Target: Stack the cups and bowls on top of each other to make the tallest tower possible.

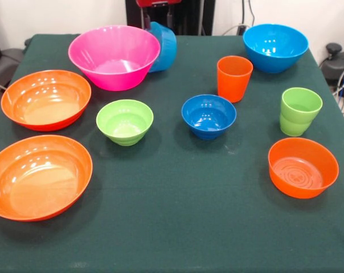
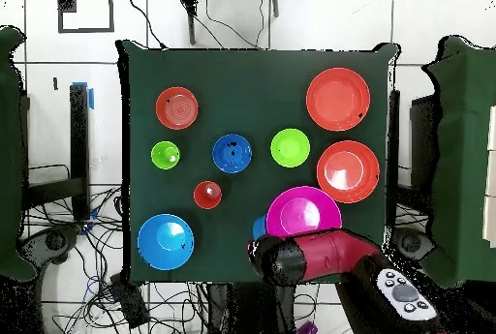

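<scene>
The big pink bowl (image 1: 114, 57) (image 2: 303, 212) stands alone at the back. Beside it a sky blue bowl (image 1: 163, 46) (image 2: 259, 226) hangs steeply tilted, its rim up at my gripper (image 1: 148, 24), which is shut on it. In the overhead view the red arm (image 2: 315, 258) covers the gripper. Standing apart on the cloth are two wide orange bowls (image 1: 45, 99) (image 1: 38, 176), a lime green bowl (image 1: 125, 121), a dark blue bowl (image 1: 209, 115), an orange cup (image 1: 234, 78), a lime green cup (image 1: 300, 111), a smaller orange bowl (image 1: 303, 167) and a second sky blue bowl (image 1: 275, 47).
A dark green cloth covers the table (image 1: 177, 227). Cables (image 2: 58, 224) and dark gear lie off the table's sides.
</scene>
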You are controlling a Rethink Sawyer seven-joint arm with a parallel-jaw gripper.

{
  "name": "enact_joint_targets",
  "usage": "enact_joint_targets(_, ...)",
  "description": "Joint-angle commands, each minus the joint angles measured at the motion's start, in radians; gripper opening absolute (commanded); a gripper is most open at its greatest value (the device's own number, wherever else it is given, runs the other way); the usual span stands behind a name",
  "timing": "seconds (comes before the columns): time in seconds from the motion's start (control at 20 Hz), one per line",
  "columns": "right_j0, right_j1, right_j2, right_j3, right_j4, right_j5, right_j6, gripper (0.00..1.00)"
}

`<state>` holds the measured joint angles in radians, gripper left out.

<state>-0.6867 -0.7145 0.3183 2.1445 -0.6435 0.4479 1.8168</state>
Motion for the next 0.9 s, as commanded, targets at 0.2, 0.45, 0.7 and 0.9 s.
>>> enact_joint_targets(0.2,0.116,0.135,-0.079,-0.069,-0.095,-0.145,0.119,1.0)
enact_joint_targets(0.45,0.123,0.153,-0.102,-0.076,-0.093,-0.174,0.105,1.0)
enact_joint_targets(0.7,0.137,0.16,-0.117,-0.081,-0.096,-0.191,0.088,1.0)
enact_joint_targets(0.9,0.142,0.151,-0.119,-0.076,-0.085,-0.189,0.075,1.0)
